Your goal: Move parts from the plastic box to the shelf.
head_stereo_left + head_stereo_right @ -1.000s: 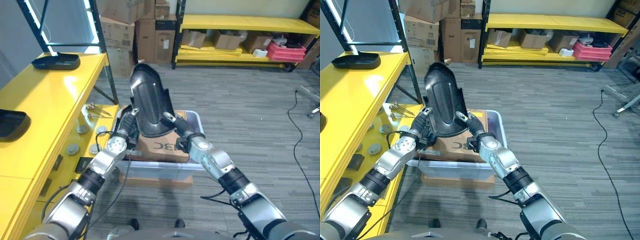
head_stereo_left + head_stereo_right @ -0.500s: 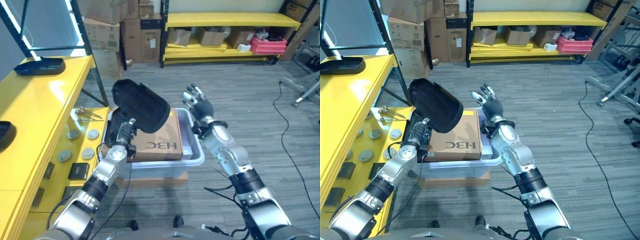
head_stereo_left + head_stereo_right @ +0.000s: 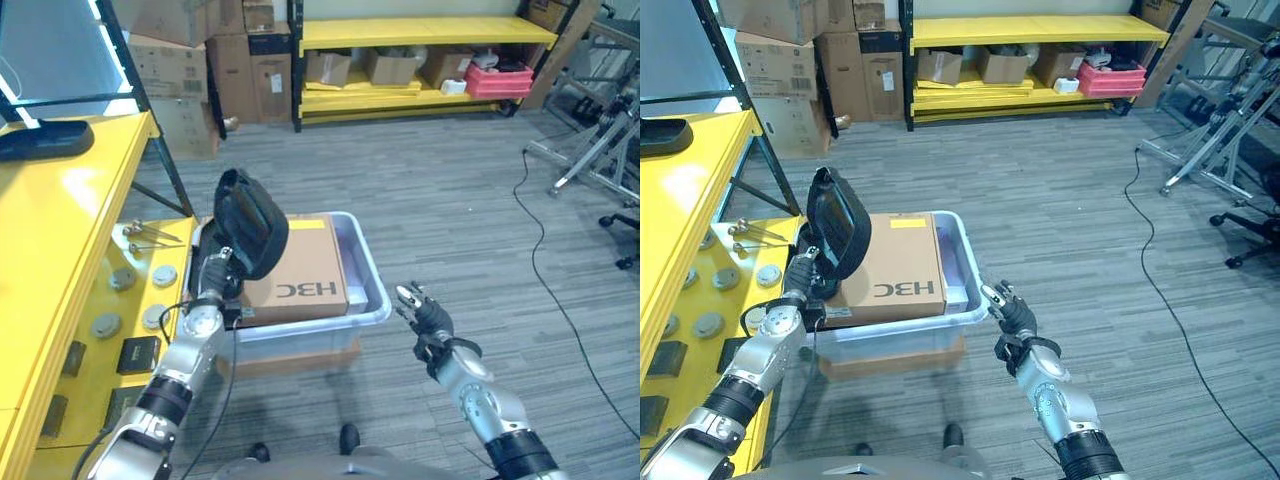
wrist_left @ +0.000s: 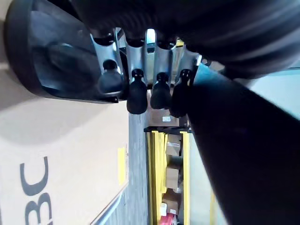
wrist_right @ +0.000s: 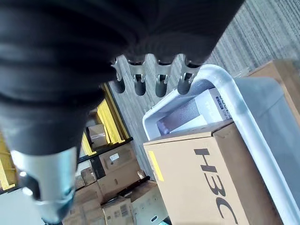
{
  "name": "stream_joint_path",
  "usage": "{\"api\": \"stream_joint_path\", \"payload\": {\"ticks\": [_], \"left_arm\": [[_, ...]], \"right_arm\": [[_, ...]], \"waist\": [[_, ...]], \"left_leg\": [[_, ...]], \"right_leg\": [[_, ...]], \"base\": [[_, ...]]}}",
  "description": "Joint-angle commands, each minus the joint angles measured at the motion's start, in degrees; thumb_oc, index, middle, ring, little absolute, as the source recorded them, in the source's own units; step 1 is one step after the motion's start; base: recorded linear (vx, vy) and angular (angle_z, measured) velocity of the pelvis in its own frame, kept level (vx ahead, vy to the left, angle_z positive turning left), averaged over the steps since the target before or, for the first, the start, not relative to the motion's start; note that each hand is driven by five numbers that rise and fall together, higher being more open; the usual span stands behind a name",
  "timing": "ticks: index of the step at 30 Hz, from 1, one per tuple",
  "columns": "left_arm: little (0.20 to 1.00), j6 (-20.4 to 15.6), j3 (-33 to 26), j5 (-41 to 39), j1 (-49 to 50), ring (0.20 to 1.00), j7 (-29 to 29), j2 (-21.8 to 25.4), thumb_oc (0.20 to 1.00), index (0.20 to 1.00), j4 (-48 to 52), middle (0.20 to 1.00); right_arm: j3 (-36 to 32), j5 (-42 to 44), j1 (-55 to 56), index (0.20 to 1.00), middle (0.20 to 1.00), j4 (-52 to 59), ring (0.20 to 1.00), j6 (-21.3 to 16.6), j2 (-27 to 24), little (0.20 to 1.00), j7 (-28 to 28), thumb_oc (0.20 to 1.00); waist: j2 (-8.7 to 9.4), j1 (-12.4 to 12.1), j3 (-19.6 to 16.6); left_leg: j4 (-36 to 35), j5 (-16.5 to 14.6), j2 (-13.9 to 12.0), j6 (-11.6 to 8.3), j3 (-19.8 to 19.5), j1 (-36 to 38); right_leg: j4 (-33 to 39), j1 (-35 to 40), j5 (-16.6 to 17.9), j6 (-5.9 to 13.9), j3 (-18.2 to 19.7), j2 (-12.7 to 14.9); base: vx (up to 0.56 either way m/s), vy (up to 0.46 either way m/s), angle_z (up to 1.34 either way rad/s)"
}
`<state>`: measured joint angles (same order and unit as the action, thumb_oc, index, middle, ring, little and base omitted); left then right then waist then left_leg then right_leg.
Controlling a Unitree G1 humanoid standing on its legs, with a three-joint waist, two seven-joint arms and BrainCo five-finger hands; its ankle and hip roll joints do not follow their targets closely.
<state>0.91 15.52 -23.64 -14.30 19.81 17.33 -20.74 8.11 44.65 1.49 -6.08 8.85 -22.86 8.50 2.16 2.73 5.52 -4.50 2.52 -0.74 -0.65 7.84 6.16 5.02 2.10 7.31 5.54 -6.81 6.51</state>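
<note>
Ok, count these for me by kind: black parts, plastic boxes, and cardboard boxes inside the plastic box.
Black parts: 3, one in the left hand, one in the plastic box, one on the yellow shelf
Plastic box: 1
Cardboard box inside it: 1
Total: 5

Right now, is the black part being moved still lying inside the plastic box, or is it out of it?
Out. The left hand holds the black part raised on edge above the cardboard box in the plastic box.
</note>
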Motion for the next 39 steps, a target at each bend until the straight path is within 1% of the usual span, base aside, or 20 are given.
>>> {"api": "stream_joint_path", "payload": {"ticks": [1, 3, 4, 6, 9, 13, 14, 15, 16, 19, 20, 22, 23, 26, 30, 33, 36, 37, 38, 39], "left_arm": [[0.2, -7.99, -3.7, 1.06, -2.42, 0.2, -0.16, 3.74, 0.2, 0.2, 5.88, 0.2], [0.2, -8.24, -4.85, 1.62, -1.56, 0.2, -0.47, 5.18, 0.2, 0.2, 8.73, 0.2], [0.2, -9.79, -5.02, 2.8, -1.26, 0.2, -1.25, 5.94, 0.2, 0.2, 10.82, 0.2], [0.2, -10.26, -4.92, 2.64, -1.44, 0.2, -0.27, 6.36, 0.2, 0.2, 12.71, 0.2], [0.2, -13.05, -7.7, 1.68, 0.86, 0.2, 1.26, 6.95, 0.2, 0.2, 17.48, 0.2], [0.2, -14.84, -10.38, 3.29, 2.67, 0.2, 1.76, 8.05, 0.2, 0.2, 20.89, 0.2], [0.2, -15.75, -12.45, 3.32, 3.63, 0.2, 0.37, 8.94, 0.2, 0.2, 23.26, 0.2], [0.2, -16.17, -13.04, 3.73, 3.94, 0.2, -0.95, 9.31, 0.2, 0.2, 23.97, 0.2], [0.2, -16.34, -13.45, 3.63, 3.98, 0.2, -1.75, 9.68, 0.2, 0.2, 24.34, 0.2], [0.2, -17.57, -15.52, 5.47, 4.0, 0.2, -0.34, 11.3, 0.2, 0.2, 27.14, 0.2], [0.2, -17.85, -15.76, 6.11, 3.42, 0.2, 0.15, 11.87, 0.2, 0.2, 28.06, 0.2], [0.2, -17.19, -16.49, 7.66, 2.75, 0.2, 1.34, 13.5, 0.2, 0.2, 29.92, 0.2], [0.2, -17.09, -16.53, 7.67, 2.79, 0.2, 1.36, 13.55, 0.2, 0.2, 30.03, 0.2], [0.2, -15.06, -18.83, 9.72, 3.41, 0.2, 3.15, 16.18, 0.2, 0.2, 30.74, 0.2], [0.2, -12.09, -21.21, 12.79, 3.63, 0.2, 3.52, 19.07, 0.2, 0.2, 28.87, 0.2], [0.2, -10.52, -22.21, 16.36, 3.74, 0.2, 3.42, 21.13, 0.2, 0.2, 26.25, 0.2], [0.2, -8.51, -20.91, 20.73, 1.42, 0.2, 5.7, 23.52, 0.2, 0.2, 21.39, 0.2], [0.2, -7.91, -20.31, 22.16, 0.6, 0.2, 6.37, 23.99, 0.2, 0.2, 20.04, 0.2], [0.2, -7.19, -19.7, 23.31, -0.14, 0.2, 7.55, 24.72, 0.2, 0.2, 18.78, 0.2], [0.2, -5.96, -18.77, 25.07, -1.21, 0.2, 8.37, 25.34, 0.2, 0.2, 17.41, 0.2]], "right_arm": [[-1.63, -1.97, -2.48, 1.0, 1.0, 1.49, 1.0, -1.19, -0.32, 1.0, -3.51, 1.0], [-1.37, -2.25, -1.63, 1.0, 1.0, 1.23, 1.0, -0.86, -0.17, 1.0, -3.89, 1.0], [-1.4, -1.94, -0.18, 1.0, 1.0, 0.7, 1.0, -1.11, -0.67, 1.0, -4.51, 1.0], [-1.27, -1.64, 0.44, 1.0, 1.0, -0.35, 1.0, -1.98, -0.85, 1.0, -5.51, 1.0], [-0.39, -3.4, 1.22, 1.0, 1.0, -0.23, 1.0, -1.16, -3.07, 1.0, -7.59, 1.0], [-0.01, -2.89, 0.83, 1.0, 1.0, -0.04, 1.0, -1.48, -4.81, 1.0, -6.99, 1.0], [-0.1, -2.88, 1.12, 1.0, 1.0, -0.19, 1.0, -3.08, -4.42, 1.0, -5.1, 1.0], [-0.57, -2.68, 1.95, 1.0, 1.0, 0.21, 1.0, -3.75, -4.1, 1.0, -4.05, 1.0], [-0.58, -2.86, 2.41, 1.0, 1.0, 0.41, 1.0, -4.19, -3.76, 1.0, -3.65, 1.0], [0.69, -3.79, 2.9, 1.0, 1.0, 1.45, 1.0, -4.68, -2.78, 1.0, -3.35, 1.0], [1.01, -4.17, 2.79, 1.0, 1.0, 1.21, 1.0, -5.06, -2.33, 1.0, -3.54, 1.0], [1.96, -4.88, 1.98, 1.0, 1.0, 0.1, 1.0, -5.78, -1.51, 1.0, -4.09, 1.0], [2.02, -4.91, 1.89, 1.0, 1.0, 0.0, 1.0, -5.84, -1.44, 1.0, -4.09, 1.0], [3.54, -5.8, 0.92, 1.0, 1.0, -1.21, 1.0, -5.78, -0.13, 1.0, -4.48, 1.0], [4.63, -5.75, 1.32, 1.0, 1.0, -1.49, 1.0, -4.47, 1.11, 1.0, -4.26, 1.0], [5.51, -4.95, 1.45, 1.0, 1.0, -2.63, 1.0, -4.23, 2.34, 1.0, -3.56, 1.0], [6.64, -5.49, 1.74, 1.0, 1.0, -4.35, 1.0, -4.49, 4.14, 1.0, -2.91, 1.0], [6.85, -5.53, 2.16, 1.0, 1.0, -4.13, 1.0, -4.22, 4.48, 1.0, -2.67, 1.0], [6.92, -5.78, 2.64, 1.0, 1.0, -4.0, 1.0, -3.75, 4.65, 1.0, -2.75, 1.0], [6.67, -5.88, 3.19, 1.0, 1.0, -4.12, 1.0, -3.4, 4.54, 1.0, -2.99, 1.0]], "waist": [[-1.11, -1.75, -3.04], [-1.28, -1.93, -2.93], [-1.3, -1.11, -2.8], [-0.99, -1.06, -2.59], [-0.58, -2.38, -1.65], [-0.55, -4.24, -0.57], [-0.82, -4.89, -0.14], [-0.84, -4.76, -0.15], [-0.82, -4.61, -0.31], [-0.54, -3.96, -1.12], [-0.59, -3.66, -1.37], [-1.08, -4.59, -1.71], [-1.02, -4.52, -1.68], [-1.8, -6.62, -2.39], [-2.29, -7.94, -3.3], [-2.79, -8.85, -3.56], [-3.77, -8.52, -2.59], [-4.59, -7.88, -1.89], [-5.19, -6.96, -1.41], [-5.45, -5.5, -0.75]], "left_leg": [[2.01, -1.25, -1.48, 0.11, -2.37, -2.23], [2.07, -1.01, -1.52, 0.42, -3.48, -2.84], [1.92, -0.33, -1.74, 0.46, -6.35, -3.91], [2.34, 0.0, -2.09, -0.03, -7.75, -4.72], [3.26, 2.25, -4.01, -2.12, -10.84, -6.29], [3.55, 4.64, -4.48, -3.32, -12.04, -9.44], [3.39, 6.61, -5.78, -4.27, -6.99, -12.05], [3.76, 8.15, -7.08, -4.96, -3.32, -13.62], [4.68, 8.05, -7.53, -5.1, -0.01, -14.4], [9.09, 2.77, -5.28, -4.4, 9.92, -12.55], [9.19, 2.31, -5.0, -3.93, 13.57, -11.93], [7.66, 2.66, -3.92, -3.45, 14.45, -11.73], [7.54, 2.69, -3.85, -3.41, 14.42, -11.67], [4.89, 1.87, -0.64, -2.11, 11.43, -10.0], [2.47, 1.25, 0.95, -0.74, 9.19, -7.91], [1.81, 0.68, 1.91, 0.42, 7.56, -7.1], [1.59, -0.22, 3.94, 3.24, 4.56, -6.53], [1.74, 0.54, 3.86, 4.28, 4.25, -6.8], [1.21, 0.59, 3.82, 4.65, 2.88, -6.37], [0.67, 0.7, 4.0, 4.76, 0.76, -5.91]], "right_leg": [[-2.99, -0.08, -1.57, 4.41, -1.72, 3.9], [-4.86, -0.68, -2.76, 4.08, -0.78, 3.3], [-6.55, -1.29, -4.54, 2.77, 2.13, 0.9], [-6.75, -1.37, -5.17, 2.18, 2.37, -0.12], [-7.32, -0.59, -6.39, 0.13, 0.79, -2.75], [-7.03, 0.23, -6.72, -0.62, -1.3, -3.54], [-6.01, 1.08, -6.83, -0.58, -6.4, -3.27], [-4.97, 1.45, -6.19, -0.47, -8.79, -3.06], [-4.42, 1.51, -5.72, -0.42, -10.88, -2.68], [-3.83, 2.18, -5.23, 0.59, -17.03, -0.92], [-4.17, 2.38, -5.09, 0.89, -18.86, -0.54], [-3.87, 3.07, -5.06, 1.14, -19.7, -0.33], [-3.86, 3.11, -5.06, 1.17, -19.75, -0.29], [-3.76, 3.95, -5.54, 1.72, -19.39, -0.01], [-5.56, 3.9, -6.17, 2.72, -19.49, 1.28], [-10.26, 2.88, -6.58, 3.7, -19.14, 3.01], [-25.64, -3.15, -2.44, 5.84, -15.02, 7.97], [-31.88, -6.27, -0.79, 5.11, -13.37, 8.52], [-36.55, -8.94, -0.09, 4.86, -10.11, 7.88], [-38.2, -11.32, -0.11, 4.36, -6.53, 5.85]], "base": [[0.04, -0.067, -0.07], [0.03, -0.127, -0.03], [0.03, -0.19, 0.19], [0.02, -0.229, 0.76], [0.01, -0.25, 0.84], [-0.05, -0.127, 0.64], [-0.14, -0.146, 0.79], [-0.13, -0.121, 1.28], [-0.07, -0.042, 2.43], [-0.01, 0.052, 2.28], [0.04, 0.117, 1.73], [0.03, 0.15, 1.15], [0.07, 0.142, 0.44], [0.11, 0.174, 0.59], [0.13, 0.165, 0.13], [0.11, 0.161, 0.24], [0.08, 0.223, 0.36], [0.0, 0.171, 0.53], [0.0, 0.064, 0.66], [0.08, -0.043, 0.64]]}}
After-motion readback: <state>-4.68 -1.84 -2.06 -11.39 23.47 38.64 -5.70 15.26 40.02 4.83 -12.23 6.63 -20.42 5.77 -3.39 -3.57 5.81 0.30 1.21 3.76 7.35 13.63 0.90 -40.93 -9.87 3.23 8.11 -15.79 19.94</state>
